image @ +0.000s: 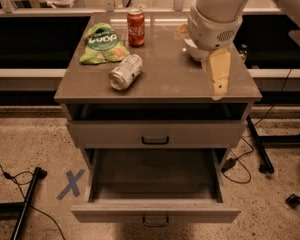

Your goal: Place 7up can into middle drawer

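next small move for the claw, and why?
Probably slide the claw left across the cabinet top toward the 7up can. The claw hangs over the top's right front part, well apart from the can, which lies on its side near the left front. The middle drawer is already pulled out, so reaching the can looks like the step left.

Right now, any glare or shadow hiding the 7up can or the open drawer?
Camera view: warm, dim light; 7up can lying on its side, evenly lit, no glare. Bright reflected strip along the cabinet top at the back, near the red can. Open middle drawer darkens toward its back, floor readable. The gripper hangs over the top's right front, clear of the can.
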`<move>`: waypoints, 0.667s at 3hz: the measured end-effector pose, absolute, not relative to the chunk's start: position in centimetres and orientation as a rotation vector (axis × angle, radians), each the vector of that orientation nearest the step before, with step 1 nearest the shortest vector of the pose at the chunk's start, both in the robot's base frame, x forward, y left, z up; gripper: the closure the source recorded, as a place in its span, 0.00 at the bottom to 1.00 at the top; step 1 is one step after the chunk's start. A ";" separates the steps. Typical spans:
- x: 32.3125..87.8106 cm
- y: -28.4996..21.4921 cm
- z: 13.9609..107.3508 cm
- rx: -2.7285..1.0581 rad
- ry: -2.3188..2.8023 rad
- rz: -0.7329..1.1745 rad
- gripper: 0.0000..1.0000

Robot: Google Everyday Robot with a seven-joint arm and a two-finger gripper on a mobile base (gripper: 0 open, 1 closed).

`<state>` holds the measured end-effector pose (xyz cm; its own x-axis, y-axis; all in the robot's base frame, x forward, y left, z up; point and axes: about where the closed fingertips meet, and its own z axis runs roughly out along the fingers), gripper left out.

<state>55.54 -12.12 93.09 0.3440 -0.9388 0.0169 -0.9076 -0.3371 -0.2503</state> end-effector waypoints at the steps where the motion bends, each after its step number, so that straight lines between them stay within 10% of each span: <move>1: 57.9 -4.9 89.2 -2.668 1.233 -0.082 0.00; 2: 58.3 -1.2 86.5 -2.824 0.900 -0.018 0.00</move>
